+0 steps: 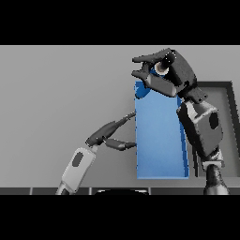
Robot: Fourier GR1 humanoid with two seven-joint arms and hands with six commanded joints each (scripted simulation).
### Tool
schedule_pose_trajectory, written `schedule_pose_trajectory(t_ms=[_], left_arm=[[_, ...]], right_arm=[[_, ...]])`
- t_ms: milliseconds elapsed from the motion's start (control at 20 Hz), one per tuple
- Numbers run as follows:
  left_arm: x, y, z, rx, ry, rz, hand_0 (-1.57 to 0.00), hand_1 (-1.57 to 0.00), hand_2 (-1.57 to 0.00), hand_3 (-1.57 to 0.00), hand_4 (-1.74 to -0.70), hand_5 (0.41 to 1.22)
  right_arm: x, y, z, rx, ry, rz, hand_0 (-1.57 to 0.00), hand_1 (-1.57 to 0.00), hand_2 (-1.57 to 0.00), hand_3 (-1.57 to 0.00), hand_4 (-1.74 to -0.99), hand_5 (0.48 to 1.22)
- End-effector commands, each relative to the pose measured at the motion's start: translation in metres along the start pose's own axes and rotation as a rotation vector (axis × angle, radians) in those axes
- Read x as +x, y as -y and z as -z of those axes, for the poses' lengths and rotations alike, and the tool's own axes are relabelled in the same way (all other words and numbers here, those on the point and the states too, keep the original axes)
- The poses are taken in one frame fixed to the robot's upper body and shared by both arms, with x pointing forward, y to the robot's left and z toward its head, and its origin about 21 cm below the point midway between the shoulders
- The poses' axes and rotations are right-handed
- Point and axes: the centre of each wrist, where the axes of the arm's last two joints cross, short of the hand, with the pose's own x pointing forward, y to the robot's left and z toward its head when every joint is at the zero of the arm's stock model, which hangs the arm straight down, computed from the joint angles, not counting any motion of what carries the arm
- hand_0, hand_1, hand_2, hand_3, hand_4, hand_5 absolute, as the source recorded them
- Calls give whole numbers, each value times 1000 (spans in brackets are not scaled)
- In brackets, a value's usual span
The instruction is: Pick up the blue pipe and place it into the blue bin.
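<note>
1. While the right arm (202,129) runs up from the lower right edge over the bin's right side, the right hand (174,70) sits above the bin's far end, fingers and thumb curled toward the left.
2. Right hand is clamped on the pipe (154,69): its lower end sticks out below the fingers, and a bit of blue shows between fingers and thumb, next to a pale round patch on the palm side.
3. Pipe location: held in the right hand, over the far edge of the bin (159,140), off the table.
4. Left arm (77,168) comes in from the lower edge, angled up and right. Left hand (105,136) lies low on the table (61,93), fingers straight and spread apart, holding nothing.
5. Left fingertips reach the bin's left wall; touching or just short of it, can't tell.
6. Hidden: part of the pipe is inside the right hand, so its length can't be read.
7. Right forearm covers only a far part of the bin's right wall.
8. Dark tray (225,89) with a grey inside sits just right of the bin, largely behind the right arm and cut off at the right edge.
9. Bin is long, open-topped, blue, running near to far at centre right.
</note>
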Motion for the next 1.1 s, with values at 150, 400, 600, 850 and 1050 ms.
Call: schedule_pose_trajectory(t_ms=[150, 400, 600, 850, 1050], left_arm=[[-2, 0, -6, -9, 22, -3, 0, 0, 0, 1, -886, 412], [-1, -1, -3, -1, 14, 20, 1, 1, 1, 1, -869, 418], [-2, 0, -6, -6, 19, 11, 1, 1, 1, 1, -870, 421], [-3, 3, -10, -5, 18, -3, 1, 1, 1, 1, -880, 427], [-2, 6, -9, -5, 25, -8, 1, 1, 1, 1, -887, 423]], right_arm=[[-12, 47, -9, -168, -78, -34, -1571, -1571, -1571, -1571, -1741, 1221], [-42, 85, -52, -322, -221, -28, -1571, -1571, -1571, -1571, -1741, 1221], [-73, 86, -94, -403, -369, -5, -1571, -1571, -1571, -1571, -1741, 1221], [-102, 70, -138, -512, -521, 46, -1571, -1571, -1571, -1571, -1741, 1221], [-126, 58, -161, -621, -691, 36, -1571, -1571, -1571, -1508, -1741, 1221]])
